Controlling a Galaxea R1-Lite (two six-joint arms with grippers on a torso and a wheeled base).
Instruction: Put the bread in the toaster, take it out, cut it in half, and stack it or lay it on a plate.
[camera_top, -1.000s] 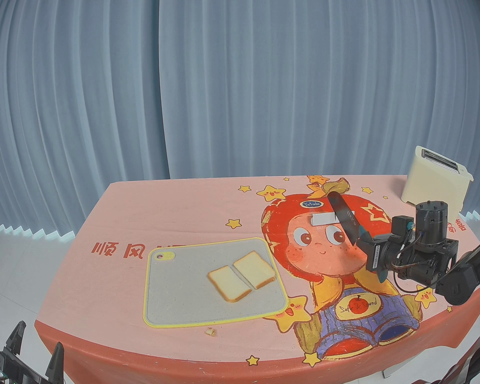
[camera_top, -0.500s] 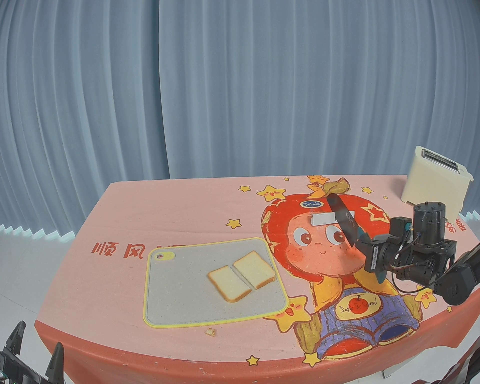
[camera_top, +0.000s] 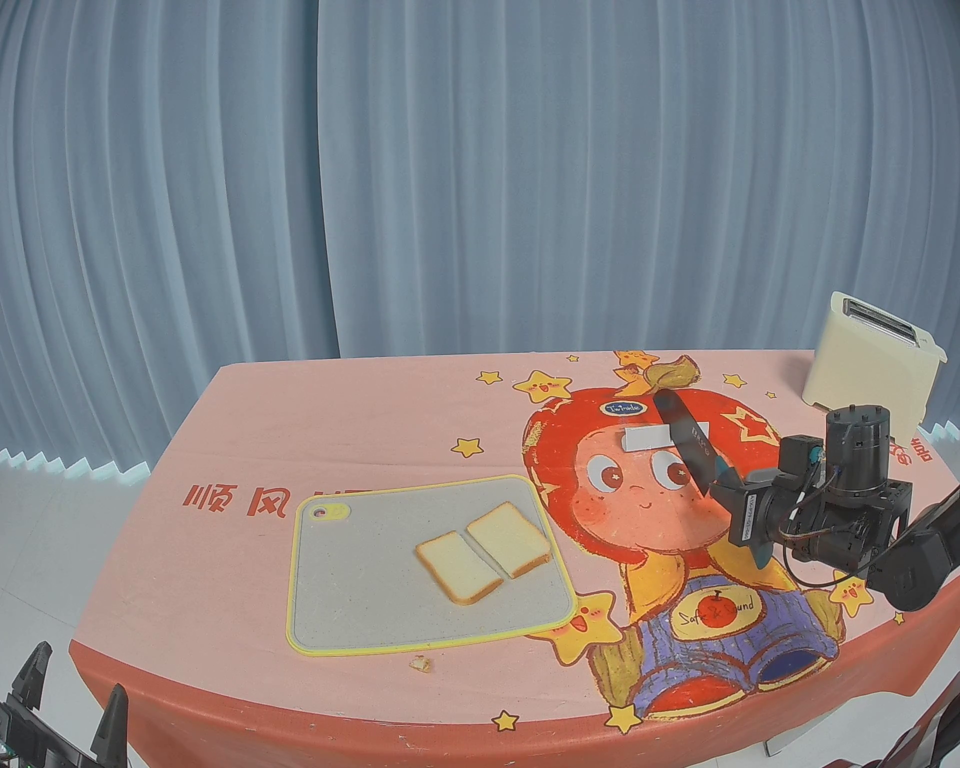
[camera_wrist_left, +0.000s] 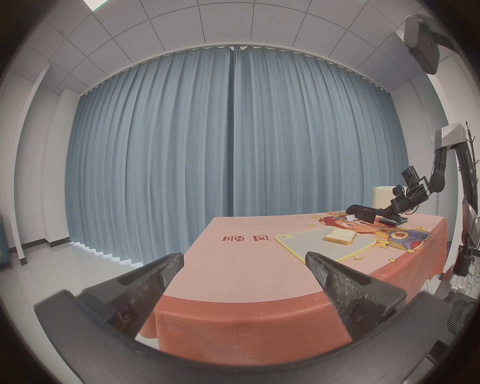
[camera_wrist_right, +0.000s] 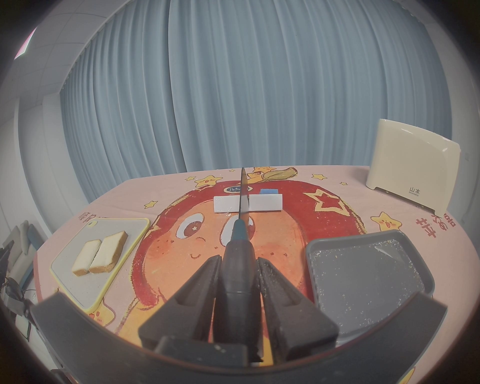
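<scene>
Two bread halves (camera_top: 484, 553) lie side by side on the grey, yellow-rimmed cutting board (camera_top: 360, 580), left of centre on the table. My right gripper (camera_top: 724, 480) hovers over the right side of the table, shut on the handle of a dark knife (camera_top: 686, 432) whose blade points away toward the far edge. The right wrist view has the knife (camera_wrist_right: 239, 260) clamped between the fingers (camera_wrist_right: 280, 300), the bread halves (camera_wrist_right: 100, 251) far off to one side and a grey plate (camera_wrist_right: 367, 280) close beside the gripper. The cream toaster (camera_top: 872, 362) stands at the far right corner. My left gripper (camera_wrist_left: 245, 280) hangs open off the table's near left corner.
A white strip (camera_top: 648, 437) lies on the tablecloth under the blade. A small crumb (camera_top: 421, 662) sits near the front edge, just in front of the board. Blue curtains close off the back. The far left of the table is bare cloth.
The right arm with the knife has barely moved. The bread, board and left gripper have stayed put.
</scene>
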